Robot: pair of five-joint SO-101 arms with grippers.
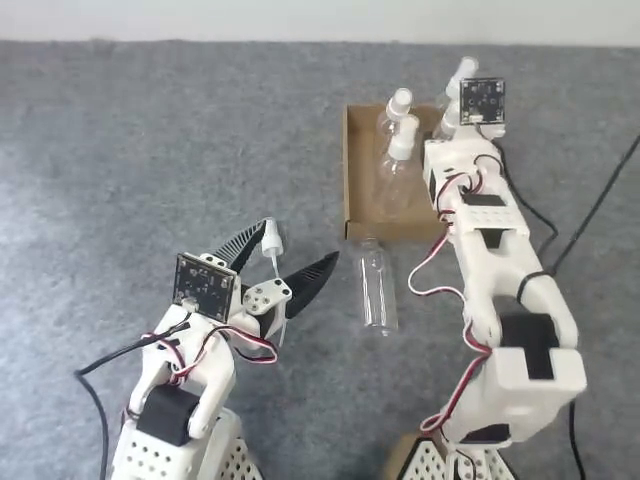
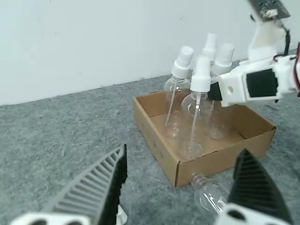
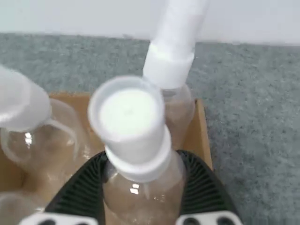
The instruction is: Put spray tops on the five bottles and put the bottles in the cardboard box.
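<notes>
While the last spray top (image 1: 270, 238) is lying between the wide-spread jaws of the left gripper (image 1: 300, 242), it is not gripped. One uncapped bottle (image 1: 378, 288) is left lying just outside the cardboard box (image 1: 347, 170), where three capped bottles (image 2: 174, 91) are stood and a fourth bottle (image 3: 131, 136) is clamped by the right gripper (image 3: 140, 183).

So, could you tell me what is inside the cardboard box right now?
Four spray-topped bottles stand in the cardboard box; the right gripper is shut on one. The right arm hides the box floor beneath it.
</notes>
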